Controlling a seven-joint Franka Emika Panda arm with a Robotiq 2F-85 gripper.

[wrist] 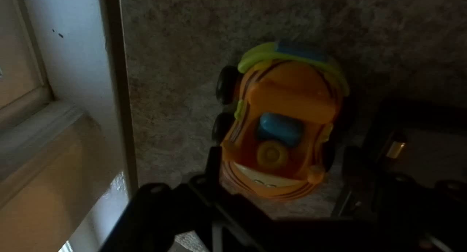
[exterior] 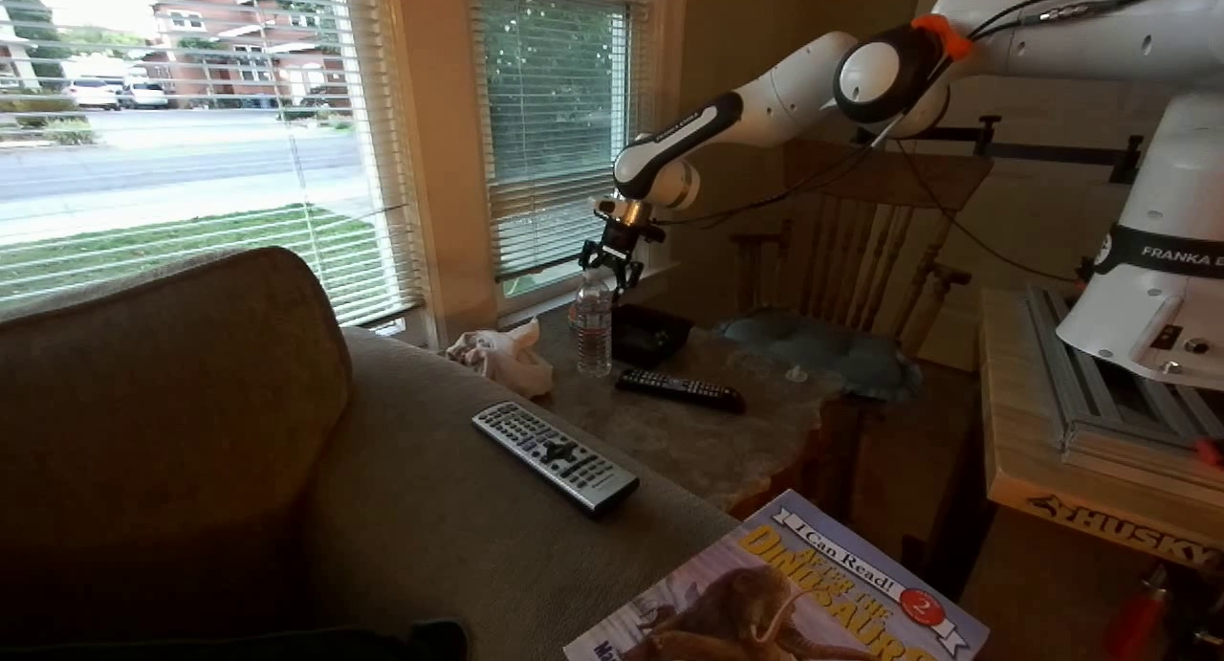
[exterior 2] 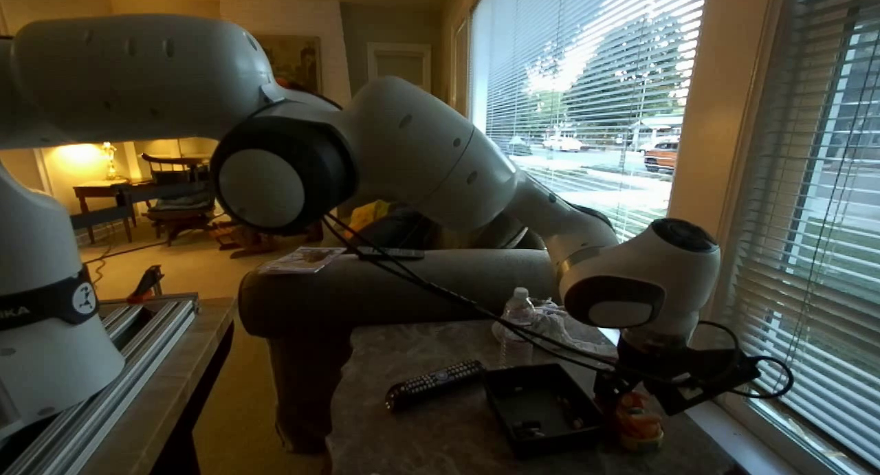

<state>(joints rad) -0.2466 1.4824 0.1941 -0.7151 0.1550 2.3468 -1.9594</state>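
My gripper (wrist: 282, 157) is open over a toy car (wrist: 292, 95). The car is orange with yellow-green trim, a blue seat and black wheels. In the wrist view one finger is close by its left side, and the other is a gap away on the right, beside a black tray (wrist: 412, 115). I cannot tell whether the left finger touches the car. In an exterior view the car (exterior 2: 639, 420) stands on the table between the tray (exterior 2: 543, 403) and the window, below the gripper (exterior 2: 632, 387). In an exterior view the gripper (exterior: 612, 267) shows behind a bottle (exterior: 594, 331).
A black remote (exterior: 679, 389) and a crumpled plastic bag (exterior: 507, 360) lie on the stone-topped table (exterior 2: 385, 348). A silver remote (exterior: 555, 455) and a book (exterior: 784, 594) lie on the sofa arm. The window sill (exterior 2: 729, 427) runs close beside the gripper. A wooden chair (exterior: 851, 259) stands behind.
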